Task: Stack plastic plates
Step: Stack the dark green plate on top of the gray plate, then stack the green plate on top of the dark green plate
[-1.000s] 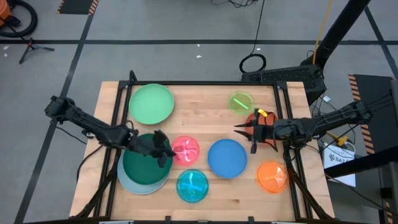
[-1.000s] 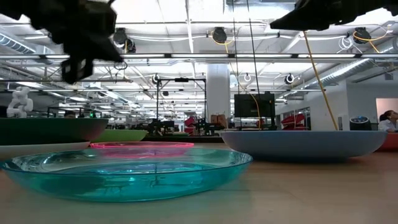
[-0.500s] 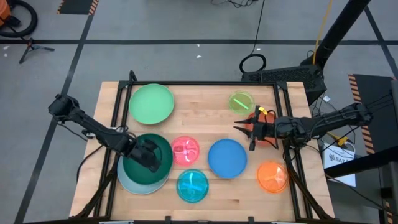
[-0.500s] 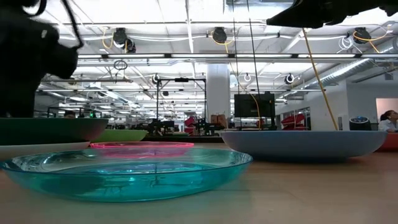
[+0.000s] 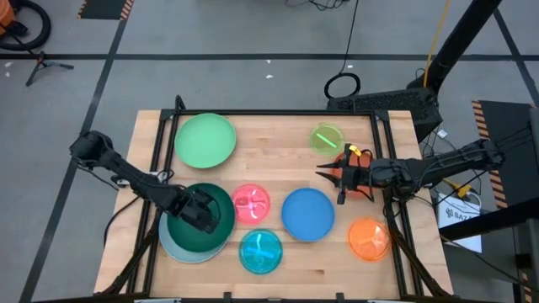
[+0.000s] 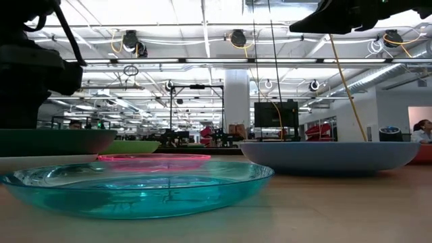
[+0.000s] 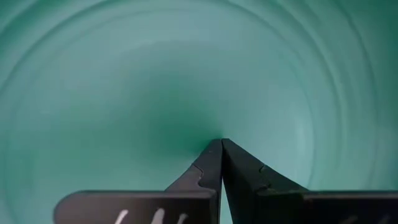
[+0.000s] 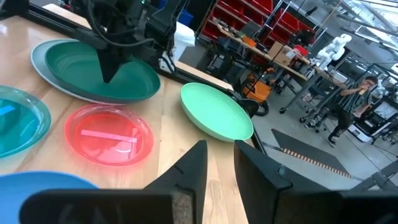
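Note:
The dark green plate (image 5: 178, 225) lies off-centre on the pale blue plate (image 5: 168, 251) at the table's near left. My left gripper (image 7: 221, 142) is shut and points steeply down into the middle of the dark green plate. My right gripper (image 5: 322, 174) hangs high over the right side, open and holding nothing. Below its arm lies the red-orange plate (image 5: 345, 162). Lying singly on the table are the light green plate (image 5: 205, 140), pink plate (image 5: 250, 203), cyan plate (image 5: 260, 251), blue plate (image 5: 307, 213), lime plate (image 5: 327, 137) and orange plate (image 5: 368, 237). My left gripper's shut fingertips (image 8: 109, 76) come from above at the middle of the dark green plate's inner floor (image 7: 186, 118). I cannot tell whether they touch it or stand just above it. The plate rests over the pale blue plate's rim.
A raised black frame (image 5: 269, 113) runs round the wooden table top. Bare wood (image 5: 274, 160) shows between the light green and lime plates. People and workbenches show in the room beyond the table.
My left gripper has sunk toward the dark green plate and shifted a little toward the table's left edge. It has tipped from slanting to pointing steeply down, staying shut. The plates and my right arm have kept still.

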`<state>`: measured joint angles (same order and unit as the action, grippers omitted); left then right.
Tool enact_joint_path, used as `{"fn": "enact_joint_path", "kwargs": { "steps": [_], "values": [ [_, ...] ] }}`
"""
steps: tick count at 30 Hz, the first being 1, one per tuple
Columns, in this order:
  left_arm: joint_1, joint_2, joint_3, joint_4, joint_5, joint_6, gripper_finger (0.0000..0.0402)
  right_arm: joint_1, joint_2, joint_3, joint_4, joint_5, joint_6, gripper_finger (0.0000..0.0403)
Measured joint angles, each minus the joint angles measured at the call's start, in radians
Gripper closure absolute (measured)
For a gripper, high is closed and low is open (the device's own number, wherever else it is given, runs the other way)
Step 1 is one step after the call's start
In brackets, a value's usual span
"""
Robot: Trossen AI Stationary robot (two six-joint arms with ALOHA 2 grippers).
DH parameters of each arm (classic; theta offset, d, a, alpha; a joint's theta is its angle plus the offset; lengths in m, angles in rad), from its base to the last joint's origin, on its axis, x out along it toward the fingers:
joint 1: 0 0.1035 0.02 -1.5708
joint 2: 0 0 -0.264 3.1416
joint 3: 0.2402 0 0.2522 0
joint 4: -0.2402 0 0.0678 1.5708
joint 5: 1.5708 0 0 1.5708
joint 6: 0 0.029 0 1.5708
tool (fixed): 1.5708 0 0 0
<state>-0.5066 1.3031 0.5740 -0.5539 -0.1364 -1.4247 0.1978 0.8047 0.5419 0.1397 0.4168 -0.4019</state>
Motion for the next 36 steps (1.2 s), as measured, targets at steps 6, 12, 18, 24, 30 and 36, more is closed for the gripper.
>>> {"fn": "enact_joint_path", "kwargs": {
  "steps": [6,12,18,24,30,36],
  "values": [
    [-0.032,0.008,0.075,-0.105,0.013,-0.014,0.0385,0.0,0.0,0.0,-0.001,0.0,-0.001,0.033],
    [-0.057,0.007,0.127,-0.255,0.02,-0.051,0.0385,0.0,0.0,0.0,-0.001,0.0,0.001,0.033],
    [-0.06,0.007,0.136,-0.281,0.04,-0.068,0.0385,0.0,0.0,0.0,-0.001,0.0,0.004,0.033],
    [-0.012,0.007,0.225,-0.285,-0.011,0.065,0.0385,0.0,0.011,0.0,-0.001,0.0,0.024,0.033],
    [0.123,0.006,0.364,-0.29,-0.127,0.361,0.0385,0.0,0.036,0.0,-0.005,-0.001,0.054,0.033],
    [0.354,0.006,0.438,-0.326,-0.135,0.65,0.0385,0.0,0.044,0.0,-0.033,-0.002,0.111,0.033]
  ]
}}
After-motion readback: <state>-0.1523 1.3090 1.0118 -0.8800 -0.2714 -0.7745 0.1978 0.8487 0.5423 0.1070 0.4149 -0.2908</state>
